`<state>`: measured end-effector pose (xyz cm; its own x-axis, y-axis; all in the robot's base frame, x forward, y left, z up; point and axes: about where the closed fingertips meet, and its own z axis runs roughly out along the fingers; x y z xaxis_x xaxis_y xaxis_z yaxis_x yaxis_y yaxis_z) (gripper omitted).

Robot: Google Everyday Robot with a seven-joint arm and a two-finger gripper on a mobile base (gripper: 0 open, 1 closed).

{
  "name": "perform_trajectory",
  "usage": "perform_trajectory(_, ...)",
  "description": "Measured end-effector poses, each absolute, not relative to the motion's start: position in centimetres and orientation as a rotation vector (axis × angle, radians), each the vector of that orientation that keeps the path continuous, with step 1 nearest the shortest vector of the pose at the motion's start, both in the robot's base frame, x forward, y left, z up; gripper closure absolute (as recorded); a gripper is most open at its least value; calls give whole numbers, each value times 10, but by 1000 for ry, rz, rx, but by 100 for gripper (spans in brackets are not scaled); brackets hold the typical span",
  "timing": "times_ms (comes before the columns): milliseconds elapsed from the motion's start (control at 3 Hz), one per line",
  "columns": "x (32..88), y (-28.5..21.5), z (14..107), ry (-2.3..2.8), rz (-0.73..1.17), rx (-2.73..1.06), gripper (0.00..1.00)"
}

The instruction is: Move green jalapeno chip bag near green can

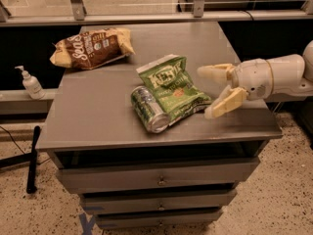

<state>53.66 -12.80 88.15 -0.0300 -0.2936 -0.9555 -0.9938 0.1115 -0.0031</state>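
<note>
Camera view showed a grey drawer cabinet (98, 126) filling centre of frame, w/ flat top. White robot arm (288, 75) came in from right edge, mid height. Brown-and-yellow chip bag (90, 47) lay at upper left of the top, well apart from the rest. Green jalapeno chip bag (176, 87) lay flat at centre, front facing up, its left lower edge touching the green can (149, 109). Gripper (206, 93) sat just right of that bag, over right part of the top, fingers spread wide, holding nothing; lower fingertip was v. near bag's right corner, couldn't tell if touching. Can lay on its side, silver end toward lower frame. Small pump bottle (30, 82) stood at left edge, off the cabinet.
</note>
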Motion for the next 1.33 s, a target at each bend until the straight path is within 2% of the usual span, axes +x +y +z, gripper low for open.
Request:
perform_trajectory(333, 543, -149, 884, 1530, 894, -1289, 0)
perform_trajectory(1000, 571, -242, 915, 1607, 491, -1035, 0)
perform_trajectory(1333, 588, -253, 922, 1604, 428, -967, 0)
